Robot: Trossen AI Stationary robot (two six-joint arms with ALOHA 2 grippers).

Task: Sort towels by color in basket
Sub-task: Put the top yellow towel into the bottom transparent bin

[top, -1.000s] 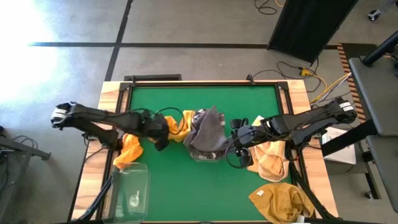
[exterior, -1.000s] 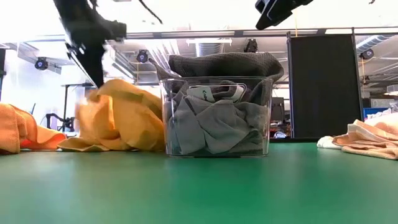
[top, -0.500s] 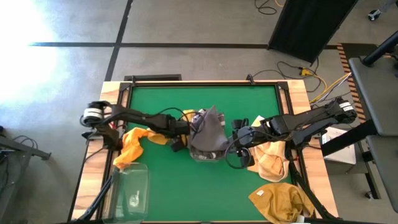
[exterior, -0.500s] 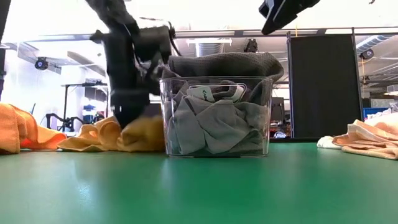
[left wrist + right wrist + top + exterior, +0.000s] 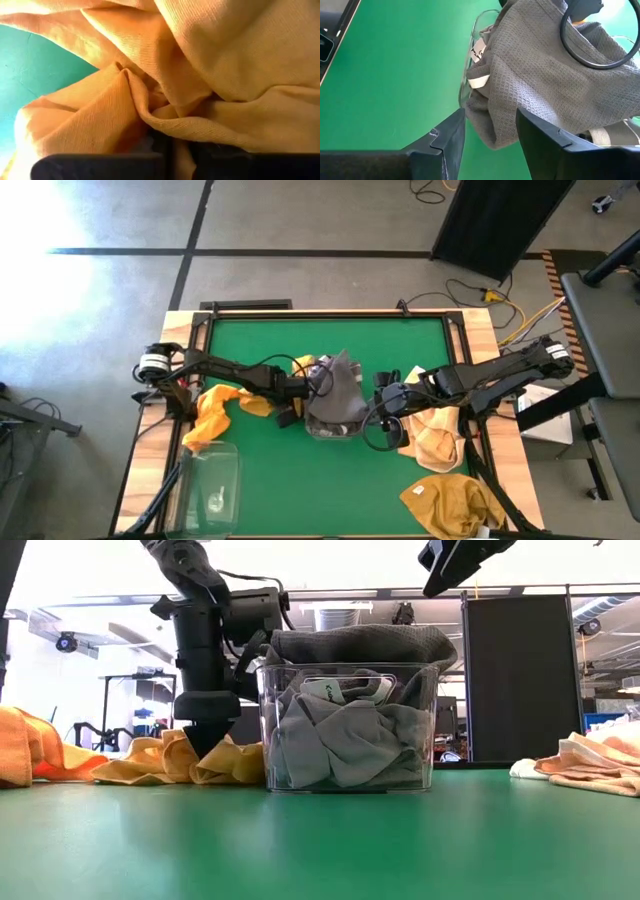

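So we're working over the green desk (image 5: 270,470), and the big picture is roughly half done. The clear basket (image 5: 348,726) in the middle is holding the grey towels (image 5: 350,740), stuffed full, with one grey towel (image 5: 338,385) draping over its rim. That looks like the dark pile sorted, as far as we can tell.

The yellow and orange stuff is what's left. We're seeing one orange towel (image 5: 212,415) lying near the left edge, a mustard-yellow towel (image 5: 215,762) bunched on the desk right against the basket's left side, a paler pile (image 5: 432,435) on the right under the right arm, and another mustard one (image 5: 455,502) at the front right corner. A second clear basket (image 5: 212,485) is sitting at the front left with no towels in it from what we can see, so we're guessing that's where these go.

Our left pincer (image 5: 207,735) is pressing straight down into that mustard-yellow towel beside the full basket. Its wrist view is all orange folds, and the fingers are pinched on the cloth.

Our right pincer (image 5: 487,135) is hovering above the basket's right side, fingers apart, holding nothing, with the grey cloth just past them.
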